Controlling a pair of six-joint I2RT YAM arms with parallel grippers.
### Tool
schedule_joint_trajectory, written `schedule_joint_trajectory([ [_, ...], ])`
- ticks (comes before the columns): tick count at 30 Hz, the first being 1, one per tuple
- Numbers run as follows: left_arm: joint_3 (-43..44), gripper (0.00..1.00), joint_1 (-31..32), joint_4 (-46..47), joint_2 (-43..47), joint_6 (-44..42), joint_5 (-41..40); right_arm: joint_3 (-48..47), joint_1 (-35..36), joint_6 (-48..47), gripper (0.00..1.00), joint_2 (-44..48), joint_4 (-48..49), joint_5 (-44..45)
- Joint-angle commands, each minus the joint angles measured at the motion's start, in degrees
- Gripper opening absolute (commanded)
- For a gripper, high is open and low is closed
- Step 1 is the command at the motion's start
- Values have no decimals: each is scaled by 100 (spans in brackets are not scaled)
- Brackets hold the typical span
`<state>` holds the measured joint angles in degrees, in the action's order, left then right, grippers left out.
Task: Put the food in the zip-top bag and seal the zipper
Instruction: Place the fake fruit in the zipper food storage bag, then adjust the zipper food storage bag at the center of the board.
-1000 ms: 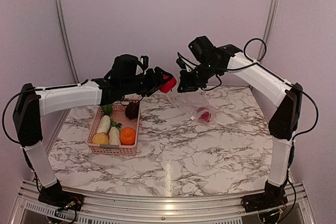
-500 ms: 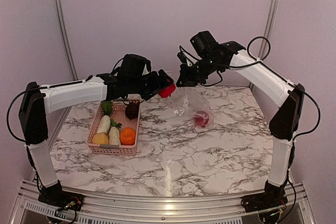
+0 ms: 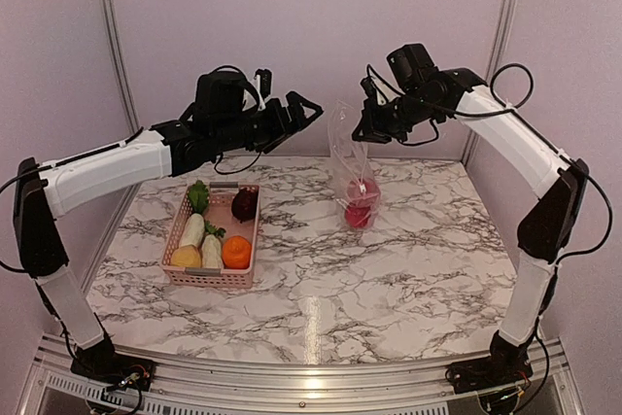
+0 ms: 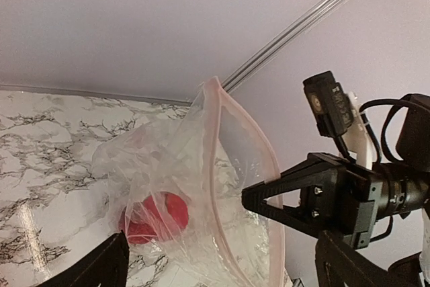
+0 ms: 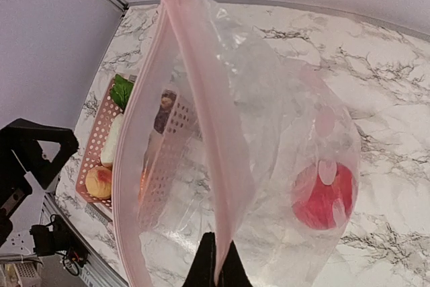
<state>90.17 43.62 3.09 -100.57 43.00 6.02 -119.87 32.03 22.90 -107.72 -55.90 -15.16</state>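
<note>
The clear zip-top bag (image 3: 350, 167) hangs upright over the marble table, mouth open. My right gripper (image 3: 362, 133) is shut on its pink zipper (image 5: 201, 99) edge, fingers (image 5: 216, 263) pinching the strip. Two red food pieces (image 3: 360, 205) lie in the bag's bottom, also seen red (image 4: 151, 216) through the plastic and red (image 5: 322, 196) from above. My left gripper (image 3: 303, 112) hovers open and empty, left of the bag mouth. More food sits in the pink basket (image 3: 177, 225): orange (image 3: 236, 252), yellow fruit (image 3: 186, 257), white radishes (image 3: 192, 230), dark brown piece (image 3: 245, 204).
The basket stands on the left side of the marble table (image 3: 389, 279). Pale walls with metal corner rails (image 3: 501, 36) close the back and sides. In the left wrist view the right arm's black gripper (image 4: 302, 196) is just beyond the bag's rim.
My left gripper opened and let the red piece drop into the bag, then moved up. My right gripper lifted the bag's edge, so the bag now hangs upright.
</note>
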Motion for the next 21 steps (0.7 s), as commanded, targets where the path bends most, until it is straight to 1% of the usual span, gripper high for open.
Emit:
schedule_joint_trajectory([
  [1, -285, 99, 15, 480, 606, -418, 0, 98, -93, 21, 0, 191, 109, 38],
  [5, -800, 99, -12, 386, 1054, -620, -243, 232, -318, -63, 0, 332, 79, 297],
  [9, -1428, 99, -144, -222, 1574, -671, -573, 289, -696, -133, 0, 541, -20, 667],
  [10, -1526, 99, -221, -383, 1671, -604, -567, 248, -808, -162, 0, 614, -60, 809],
  [12, -1668, 99, -381, -665, 1818, -500, -270, 166, -965, -253, 0, 783, -111, 1249],
  [14, -1698, 99, -449, -897, 1893, -695, 68, 159, -991, -380, 0, 988, -59, 1764],
  [15, -1651, 99, -450, -1083, 1916, -867, 85, 153, -989, -435, 0, 1076, -49, 1957],
  [17, -1603, 99, -450, -1471, 1967, -1026, -186, 187, -989, -534, 0, 1201, -11, 2232],
  [19, -1690, 99, -450, -1622, 2052, -1186, -443, 361, -988, -591, 0, 1288, 98, 2225],
  [21, -1804, 99, -459, -1567, 2135, -1326, -439, 605, -983, -558, 0, 1297, 202, 2065],
])
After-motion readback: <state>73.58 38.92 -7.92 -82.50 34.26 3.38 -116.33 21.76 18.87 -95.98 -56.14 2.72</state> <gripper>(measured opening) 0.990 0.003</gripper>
